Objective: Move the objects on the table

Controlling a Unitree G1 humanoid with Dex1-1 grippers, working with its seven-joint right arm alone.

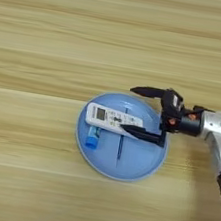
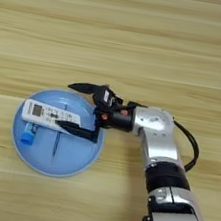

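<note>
The white remote control (image 1: 112,118) lies across a round blue plate (image 1: 136,159), display end to the left, tilted slightly. My right gripper (image 1: 128,109) reaches in from the right and stands open, its two black fingers spread wide over the plate's right half. The upper finger (image 1: 148,92) hangs over the plate's far rim. The lower finger (image 1: 141,134) lies along the remote's right end and seems to touch it. In the right eye view the remote (image 2: 48,114) and gripper (image 2: 64,103) show the same way. The small black square piece is out of view.
On the plate, under the remote, are a small blue cylinder (image 1: 93,139) and a thin dark stick (image 1: 120,147). The silver forearm (image 2: 155,127) with a black cable runs to the bottom right. The wooden table (image 1: 54,32) spreads around the plate.
</note>
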